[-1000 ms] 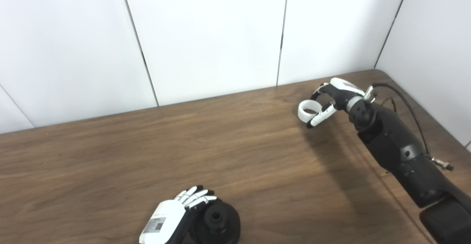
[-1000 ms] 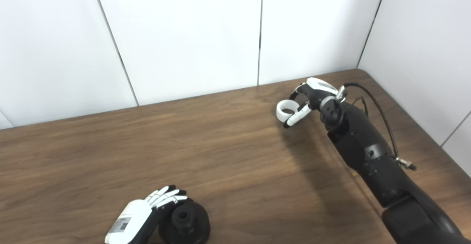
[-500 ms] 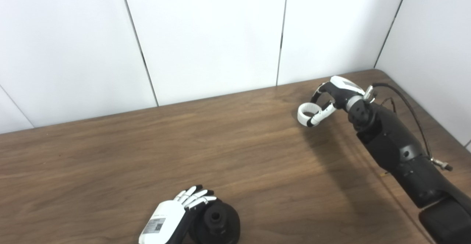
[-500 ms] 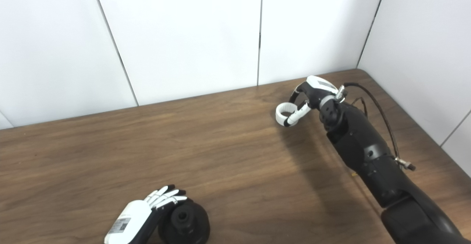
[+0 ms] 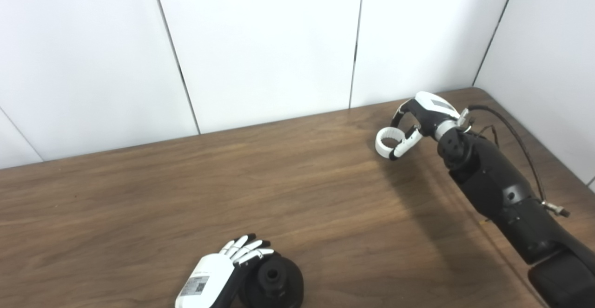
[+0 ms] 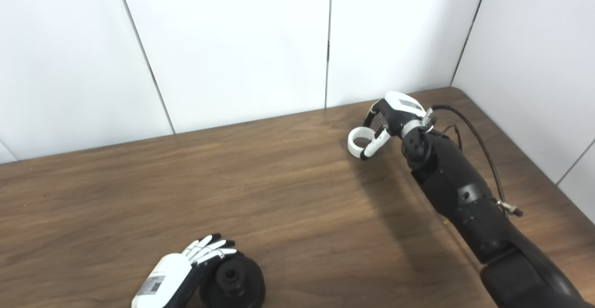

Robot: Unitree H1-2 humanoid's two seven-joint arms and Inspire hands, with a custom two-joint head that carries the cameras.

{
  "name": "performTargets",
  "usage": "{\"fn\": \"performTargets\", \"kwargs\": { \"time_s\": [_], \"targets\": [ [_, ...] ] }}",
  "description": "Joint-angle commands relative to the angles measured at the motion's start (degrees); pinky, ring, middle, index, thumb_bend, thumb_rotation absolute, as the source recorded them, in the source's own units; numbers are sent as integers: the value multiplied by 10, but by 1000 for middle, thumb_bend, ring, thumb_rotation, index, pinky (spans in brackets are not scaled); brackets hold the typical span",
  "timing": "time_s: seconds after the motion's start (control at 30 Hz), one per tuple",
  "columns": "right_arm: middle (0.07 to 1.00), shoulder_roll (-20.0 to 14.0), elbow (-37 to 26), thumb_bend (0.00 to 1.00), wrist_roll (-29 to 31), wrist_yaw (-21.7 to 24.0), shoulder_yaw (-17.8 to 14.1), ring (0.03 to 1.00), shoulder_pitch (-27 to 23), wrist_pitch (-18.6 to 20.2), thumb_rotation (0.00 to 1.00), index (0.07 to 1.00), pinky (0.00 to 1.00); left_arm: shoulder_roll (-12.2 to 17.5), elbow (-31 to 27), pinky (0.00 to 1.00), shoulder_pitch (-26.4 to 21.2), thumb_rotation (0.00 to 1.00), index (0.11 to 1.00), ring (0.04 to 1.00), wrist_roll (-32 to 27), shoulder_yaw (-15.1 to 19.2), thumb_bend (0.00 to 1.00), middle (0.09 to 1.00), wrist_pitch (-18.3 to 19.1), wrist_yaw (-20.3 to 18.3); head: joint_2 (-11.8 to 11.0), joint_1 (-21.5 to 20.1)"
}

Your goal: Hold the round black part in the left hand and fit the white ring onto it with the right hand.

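The right hand (image 5: 420,115) has its fingers and thumb pinched on the white ring (image 5: 388,142) at the far right of the wooden table (image 5: 186,196), near the back wall panels (image 5: 265,43). Against the picture from a second ago, the hand and its black forearm (image 5: 492,187) have drawn slightly up and back toward the wall, and the thumb, which then hung lower beneath the ring, now lies closer along the ring's right side. The ring itself sits at nearly the same spot, and whether it rests on the wood or is just lifted off it cannot be told. At the near edge, well apart from the ring, the left hand (image 5: 218,271) is unchanged: its fingers curl against the left side of the round black part (image 5: 274,282), which stands on the table with its central hub upward; how firm that hold is cannot be told.
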Motion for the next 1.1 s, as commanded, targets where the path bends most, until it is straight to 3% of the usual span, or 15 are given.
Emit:
{"fn": "performTargets", "kwargs": {
  "time_s": [0.0,0.23,0.5,0.87,1.07],
  "targets": [
    [833,-16,-11,525,-3,-13,-2,949,-20,-14,138,485,949,23,26,974,24,73,490,967,17,-10,523,893,7,-43,2,1],
    [835,-30,-49,525,-3,16,4,953,-12,-3,140,485,966,21,14,976,25,75,491,971,25,-14,523,895,16,-51,19,25],
    [821,-49,-206,526,8,137,3,936,13,36,139,483,960,10,-2,984,30,75,491,978,31,-17,523,898,29,-59,42,64],
    [818,-10,-388,524,-23,308,-32,939,26,36,134,482,904,-7,-14,989,27,73,489,970,46,-26,524,891,46,-74,70,120],
    [819,25,-455,525,-42,372,-19,934,24,36,134,481,911,-17,-12,972,23,72,490,968,56,-27,524,885,49,-77,83,136]
  ]
}}
